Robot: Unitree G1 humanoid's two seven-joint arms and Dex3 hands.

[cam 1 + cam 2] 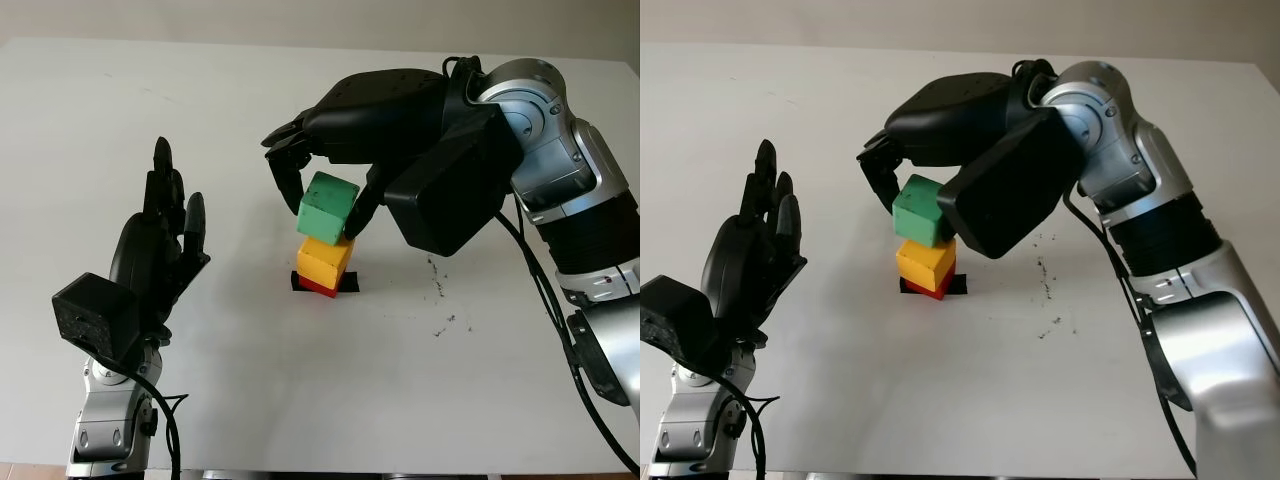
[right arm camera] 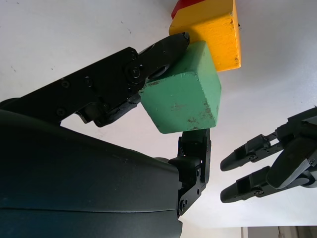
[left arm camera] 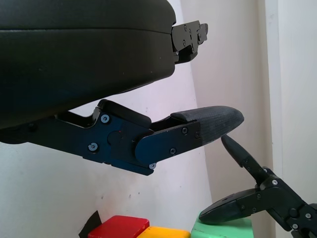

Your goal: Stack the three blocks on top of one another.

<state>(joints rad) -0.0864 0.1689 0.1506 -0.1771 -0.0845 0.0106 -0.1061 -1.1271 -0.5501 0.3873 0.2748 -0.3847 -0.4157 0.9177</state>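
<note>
A red block (image 1: 316, 288) lies on the white table (image 1: 300, 400) with a yellow block (image 1: 325, 260) stacked on it. A green block (image 1: 330, 215) sits tilted on the yellow one, its lower edge touching the yellow top. My right hand (image 1: 322, 200) reaches in from the right and is shut on the green block, with the thumb (image 2: 163, 49) on one face and a finger (image 2: 194, 144) on the opposite side. My left hand (image 1: 170, 215) is open, held upright above the table to the left of the stack.
A black tape mark (image 1: 350, 283) lies under the stack. Small dark specks (image 1: 440, 295) dot the table to the right of it. The table's far edge (image 1: 200, 42) runs along the back.
</note>
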